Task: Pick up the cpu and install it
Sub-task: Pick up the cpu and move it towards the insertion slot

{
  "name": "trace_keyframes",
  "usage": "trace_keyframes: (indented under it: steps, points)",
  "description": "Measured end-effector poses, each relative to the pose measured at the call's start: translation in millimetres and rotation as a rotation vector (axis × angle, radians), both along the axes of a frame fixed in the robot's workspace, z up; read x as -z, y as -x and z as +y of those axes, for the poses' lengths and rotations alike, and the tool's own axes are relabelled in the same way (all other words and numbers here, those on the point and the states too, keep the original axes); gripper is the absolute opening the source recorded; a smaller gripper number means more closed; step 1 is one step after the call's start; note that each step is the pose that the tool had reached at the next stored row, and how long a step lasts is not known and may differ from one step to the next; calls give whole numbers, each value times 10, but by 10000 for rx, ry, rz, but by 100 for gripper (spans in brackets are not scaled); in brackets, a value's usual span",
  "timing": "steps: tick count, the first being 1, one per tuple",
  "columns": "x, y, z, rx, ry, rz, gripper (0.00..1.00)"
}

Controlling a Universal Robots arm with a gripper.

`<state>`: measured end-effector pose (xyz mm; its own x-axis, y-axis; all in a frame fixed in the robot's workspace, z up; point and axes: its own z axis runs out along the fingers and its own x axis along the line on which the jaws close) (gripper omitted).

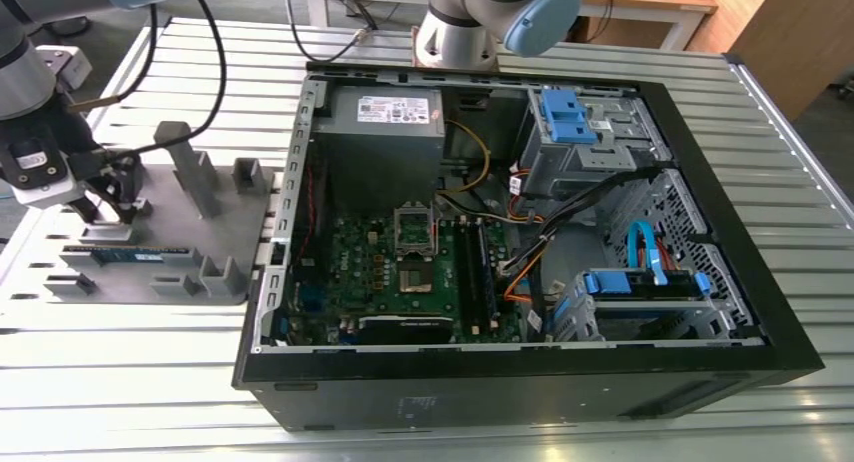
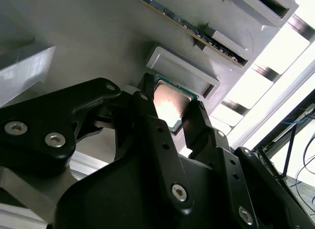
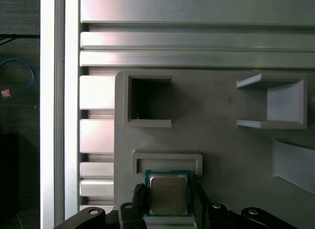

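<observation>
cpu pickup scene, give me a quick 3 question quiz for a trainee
1. True or false: the cpu sits in the motherboard socket.
2. Which thing is the gripper nearest to? A) memory stick B) cpu C) power supply
3. Fill in: in the exterior view, the fixture plate lies on the exterior view's ____ of the computer case.

Key
1. False: it lies on the fixture plate.
2. B
3. left
</observation>
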<state>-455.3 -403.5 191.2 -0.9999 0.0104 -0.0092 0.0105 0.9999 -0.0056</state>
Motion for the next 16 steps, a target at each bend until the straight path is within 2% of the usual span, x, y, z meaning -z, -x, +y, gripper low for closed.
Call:
trace_keyframes:
  steps: [4, 6, 16]
  points:
    - [-8, -1, 0, 0, -2, -3, 47]
    - [-55, 0, 0, 0, -1, 0, 47]
    - [-87, 0, 0, 0, 0, 2, 47]
